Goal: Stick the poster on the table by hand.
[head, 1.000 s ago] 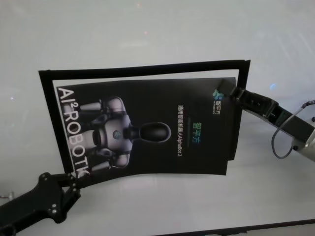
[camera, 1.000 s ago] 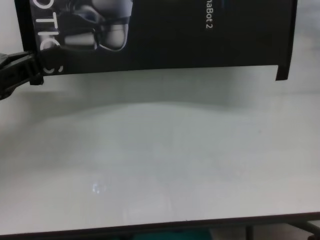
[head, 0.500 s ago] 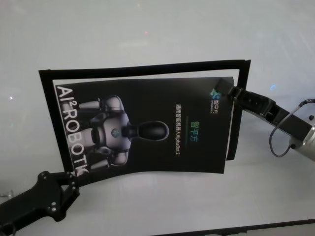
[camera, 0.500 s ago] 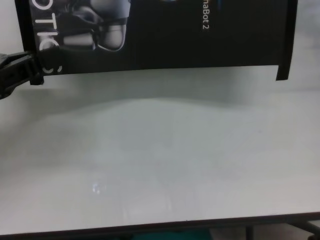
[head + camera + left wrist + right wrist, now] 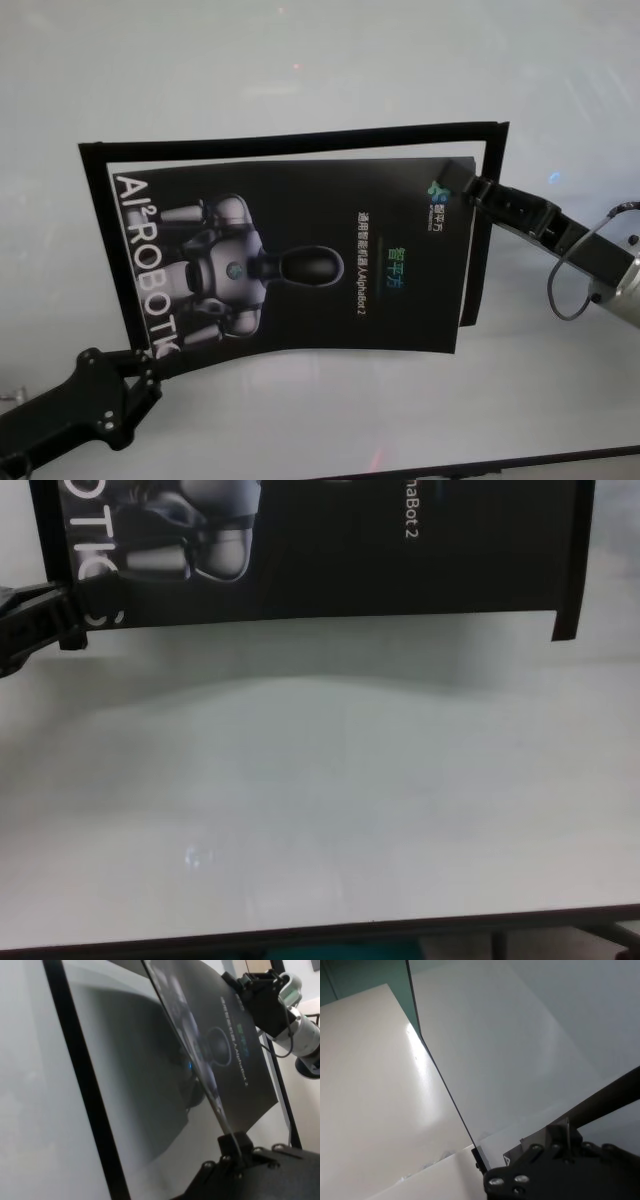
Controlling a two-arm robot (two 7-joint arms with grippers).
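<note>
The poster, a black glossy sheet with a silver robot picture and white lettering, hangs slightly bowed above the table. My left gripper is shut on its near-left corner. My right gripper is shut on its far-right corner. From the chest view the poster casts a soft shadow on the table, and the left gripper pinches it at the left edge. The left wrist view shows the poster nearly edge-on above the left gripper, with the right gripper at its far end.
Narrow black tape strips run along the poster's far side, right side and left side. The table's dark front edge lies close to my body. A grey cable loops by the right wrist.
The right gripper has shifted slightly leftward with its corner, and the poster's near edge bows a little more. The left gripper has barely moved.
</note>
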